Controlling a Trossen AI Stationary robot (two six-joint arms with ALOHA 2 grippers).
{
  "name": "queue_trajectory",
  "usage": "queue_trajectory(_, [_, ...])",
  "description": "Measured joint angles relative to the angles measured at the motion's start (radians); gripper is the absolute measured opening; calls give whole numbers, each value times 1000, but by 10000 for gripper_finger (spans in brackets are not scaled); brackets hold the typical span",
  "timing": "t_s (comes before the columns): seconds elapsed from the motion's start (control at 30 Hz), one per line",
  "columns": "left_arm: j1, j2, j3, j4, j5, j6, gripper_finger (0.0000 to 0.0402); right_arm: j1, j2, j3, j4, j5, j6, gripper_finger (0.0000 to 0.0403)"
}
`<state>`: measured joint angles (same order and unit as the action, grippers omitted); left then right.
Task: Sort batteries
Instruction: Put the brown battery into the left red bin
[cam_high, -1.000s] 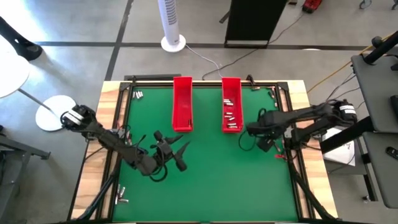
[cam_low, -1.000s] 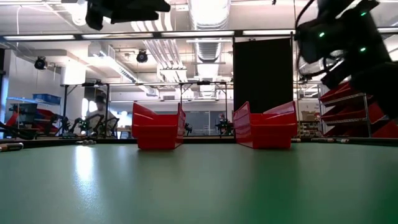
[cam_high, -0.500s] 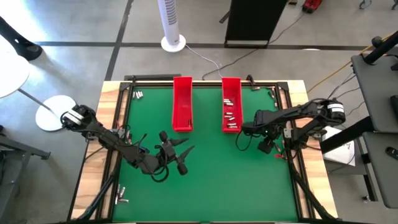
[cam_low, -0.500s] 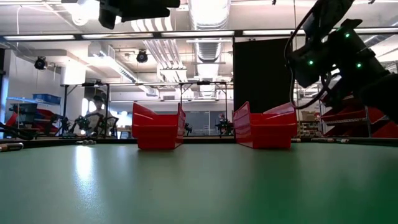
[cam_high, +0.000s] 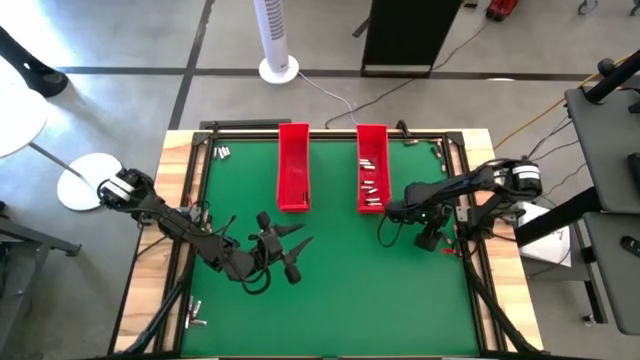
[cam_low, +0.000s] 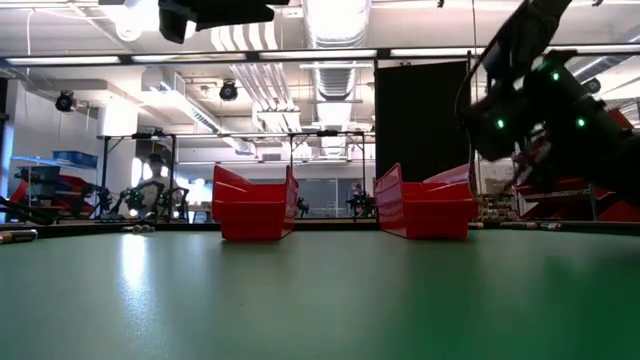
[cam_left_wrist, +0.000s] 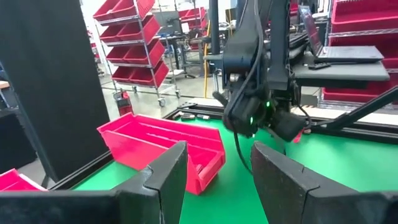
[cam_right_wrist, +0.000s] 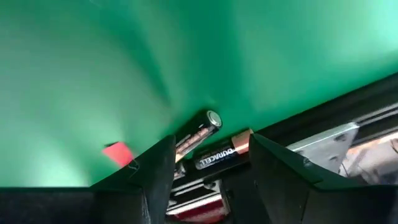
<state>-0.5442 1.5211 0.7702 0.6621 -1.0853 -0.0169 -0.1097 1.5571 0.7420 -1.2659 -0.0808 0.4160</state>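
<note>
- My right gripper (cam_right_wrist: 208, 165) — fingers parted, a clear gap between them, nothing held. It hangs beside the right red tray (cam_high: 371, 168), at that tray's near end, tilted down towards the mat's right edge.
- Two batteries (cam_right_wrist: 211, 143) — seen past my right fingers, lying side by side against the dark frame rail (cam_right_wrist: 323, 118) at the mat's border; one has a copper end and a printed label. My judgement: the fingers are spread so as to straddle one of them.
- Small red scrap (cam_right_wrist: 117, 153) — on the mat just beside those two; what it is I cannot tell.
- Batteries already binned (cam_high: 369, 186) — a scatter of pale cylinders inside the right red tray, mostly towards its near half.
- Left red tray (cam_high: 293, 168) — I can make out a dark battery or two in it from above, at its near end.
- Loose batteries at far-left corner (cam_high: 221, 152) and near-left edge (cam_high: 195, 320) — outside the trays, unsorted.
- My left gripper (cam_high: 292, 252) — raised over the mat's near-left middle, fingers apart, empty; it points towards the trays, waiting, I judge.
- Green mat (cam_high: 340, 290) — bare between both arms.
</note>
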Motion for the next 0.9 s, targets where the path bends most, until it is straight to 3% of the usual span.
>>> queue_trajectory(0.2, [-1, 0, 3, 0, 49, -7, 158, 0, 64, -80, 72, -4, 48, 197])
queue_trajectory(0.47, [-2, 0, 3, 0, 49, -7, 158, 0, 2, -128, 117, -54, 55, 180])
queue_trajectory(0.9, [-2, 0, 3, 0, 49, -2, 158, 72, -12, -127, 156, -92, 117, 102])
